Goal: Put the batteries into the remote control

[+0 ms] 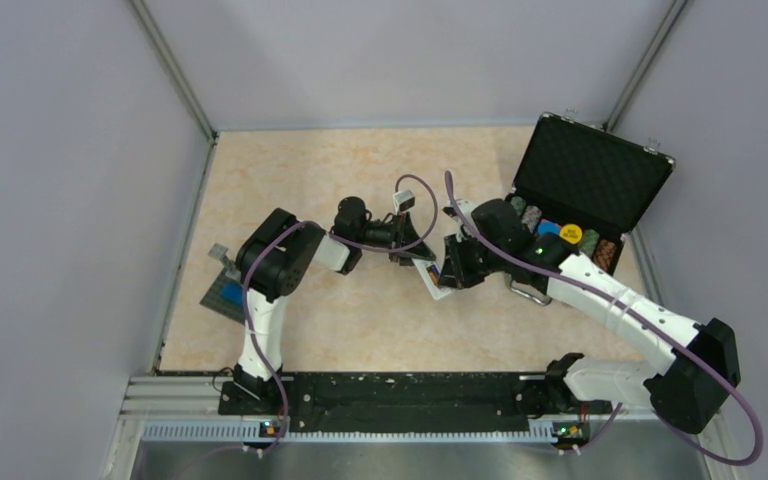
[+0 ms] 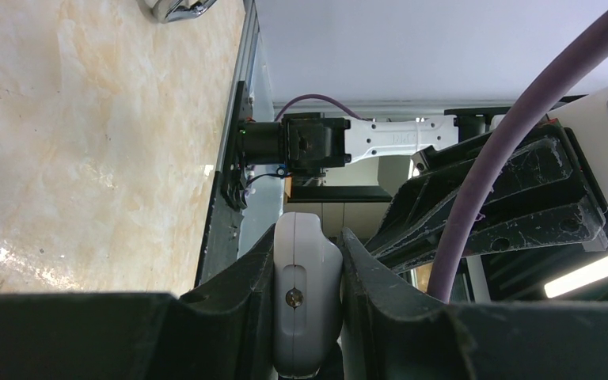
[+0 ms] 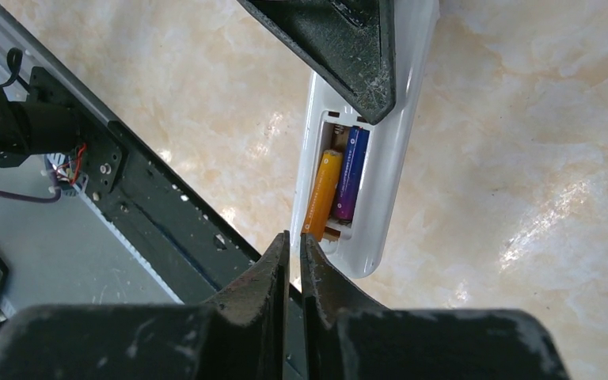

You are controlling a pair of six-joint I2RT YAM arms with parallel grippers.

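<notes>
My left gripper (image 1: 407, 240) is shut on the white remote control (image 2: 306, 293) and holds it above the table, gripped on its two sides. In the right wrist view the remote (image 3: 392, 170) shows its open battery bay. An orange battery (image 3: 322, 194) and a dark purple battery (image 3: 349, 174) lie side by side in the bay; the orange one sits slightly askew at its lower end. My right gripper (image 3: 295, 245) is shut and empty, its tips just below the orange battery's end. One left finger (image 3: 340, 47) covers the upper part of the remote.
An open black case (image 1: 592, 165) with poker-chip stacks (image 1: 572, 240) stands at the right behind my right arm. A dark grey card with a blue patch (image 1: 226, 293) lies at the left edge. The black base rail (image 1: 390, 395) runs along the near edge.
</notes>
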